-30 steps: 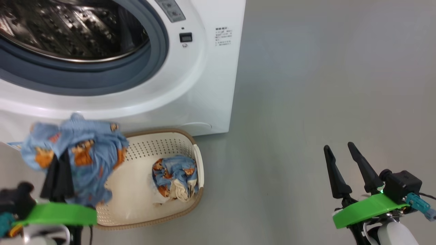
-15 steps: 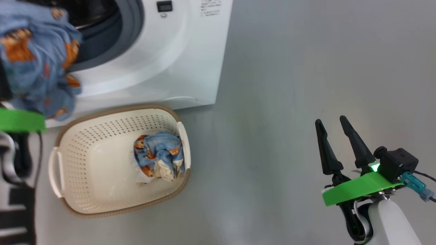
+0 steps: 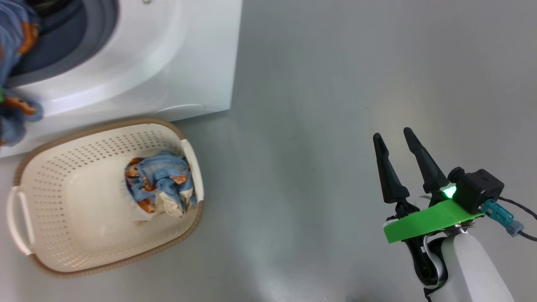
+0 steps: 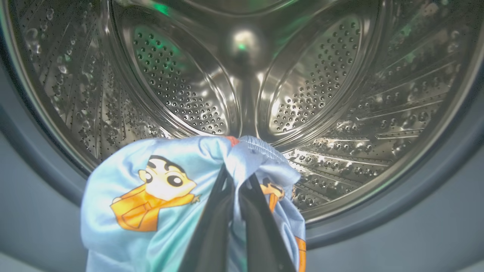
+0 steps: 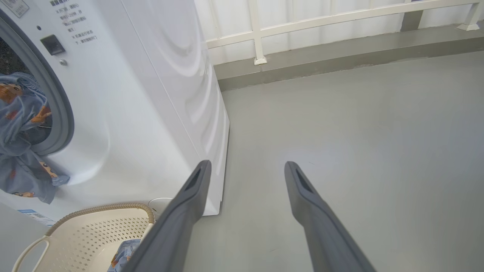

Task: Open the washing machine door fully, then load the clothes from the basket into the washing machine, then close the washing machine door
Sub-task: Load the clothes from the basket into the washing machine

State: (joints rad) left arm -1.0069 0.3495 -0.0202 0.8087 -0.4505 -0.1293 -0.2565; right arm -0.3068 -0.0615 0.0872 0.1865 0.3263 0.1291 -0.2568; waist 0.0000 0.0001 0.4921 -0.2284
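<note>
My left gripper point(image 4: 239, 179) is shut on a light blue piece of the clothes point(image 4: 151, 189) printed with orange cartoon figures. It holds the piece at the mouth of the steel drum point(image 4: 340, 94) of the washing machine point(image 3: 168, 63). The same piece point(image 3: 16, 25) hangs over the opening's lower lip at the head view's left edge. More blue and cream clothes point(image 3: 157, 184) lie bunched in the basket point(image 3: 63, 167) on the floor in front of the machine. My right gripper point(image 3: 392, 133) stands open and empty over bare floor, far right of the basket. The washing machine door is out of view.
The grey rubber gasket point(image 4: 38, 196) rings the drum. Smooth grey floor point(image 3: 314, 126) stretches right of the machine. In the right wrist view a white railing point(image 5: 321, 22) on a low ledge runs behind the machine point(image 5: 151, 94), and the basket point(image 5: 94, 226) shows at lower left.
The head camera has swung, shifting the whole picture left and up. My left gripper has carried the blue piece from the basket's left edge across to the drum opening. The right gripper stays open.
</note>
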